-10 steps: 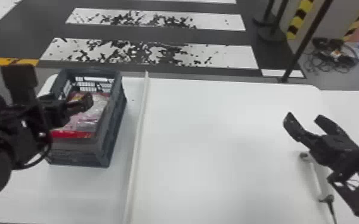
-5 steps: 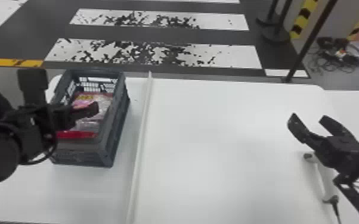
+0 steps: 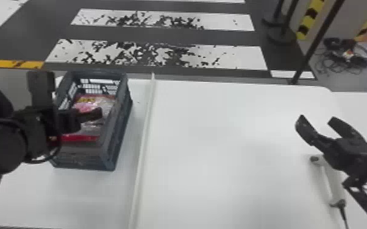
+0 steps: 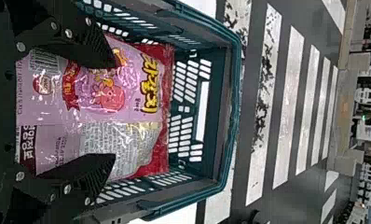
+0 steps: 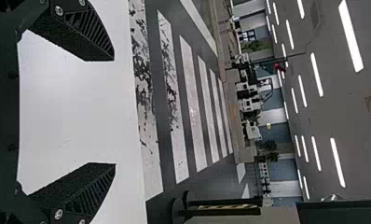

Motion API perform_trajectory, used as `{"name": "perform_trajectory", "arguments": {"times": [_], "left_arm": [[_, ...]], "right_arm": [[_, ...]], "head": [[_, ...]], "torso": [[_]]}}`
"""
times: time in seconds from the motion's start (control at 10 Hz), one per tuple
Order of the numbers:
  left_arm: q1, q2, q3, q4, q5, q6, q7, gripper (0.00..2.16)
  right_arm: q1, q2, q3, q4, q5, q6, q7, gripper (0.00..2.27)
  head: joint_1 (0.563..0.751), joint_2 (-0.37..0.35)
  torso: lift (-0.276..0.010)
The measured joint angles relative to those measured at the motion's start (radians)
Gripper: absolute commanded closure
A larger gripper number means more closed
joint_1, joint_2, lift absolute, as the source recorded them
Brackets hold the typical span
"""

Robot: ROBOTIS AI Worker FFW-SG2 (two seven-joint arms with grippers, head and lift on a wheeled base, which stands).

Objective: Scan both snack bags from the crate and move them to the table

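I fear the left gripper [image 4: 114, 111], spread wide like the right gripper [image 3: 317, 118], may pinch the slick snack bag [image 4: 146, 84] too shallowly and drop it inside the crate [image 3: 120, 131].

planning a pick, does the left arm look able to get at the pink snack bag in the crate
Probably yes: the left gripper is open above the open-topped crate, pointing at the pink snack bag, and nothing seems to lie on it. Nearby crate walls might crowd it.
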Motion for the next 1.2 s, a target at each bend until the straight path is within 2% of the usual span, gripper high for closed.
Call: {"name": "perform_trajectory", "arguments": {"times": [0.2,0.3,0.6,0.9,1.0,1.1,1.2], "left_arm": [[-0.009,0.000,0.000,0.012,0.000,0.032,0.004,1.87],[-0.008,0.000,0.001,0.013,0.003,0.042,0.011,2.14],[-0.004,0.000,0.001,0.013,0.011,0.067,0.022,2.14],[0.010,-0.006,0.006,-0.017,0.018,0.067,0.053,2.14],[0.018,-0.007,0.007,-0.046,0.018,0.066,0.077,1.46],[0.022,-0.008,0.006,-0.075,0.017,0.065,0.102,0.13],[0.023,-0.010,0.005,-0.104,0.011,0.065,0.109,0.01]], "right_arm": [[0.001,-0.003,0.000,0.000,-0.003,0.002,0.000,0.12],[0.001,-0.004,0.000,0.000,-0.005,0.003,0.000,0.12],[0.008,-0.006,-0.001,-0.006,-0.010,0.001,0.000,0.12],[0.020,-0.005,-0.008,-0.022,-0.014,0.002,0.000,0.12],[0.024,-0.005,-0.010,-0.024,-0.015,0.002,0.000,0.12],[0.026,-0.004,-0.012,-0.027,-0.015,0.001,0.000,0.12],[0.030,-0.001,-0.012,-0.031,-0.013,0.000,0.000,0.12]], "head": [[0.695,-0.014],[0.695,-0.013],[0.695,-0.013],[0.695,-0.015],[0.695,-0.017],[0.695,-0.016],[0.695,-0.019]], "torso": [[-0.087],[-0.087],[-0.087],[-0.087],[-0.087],[-0.087],[-0.087]]}}
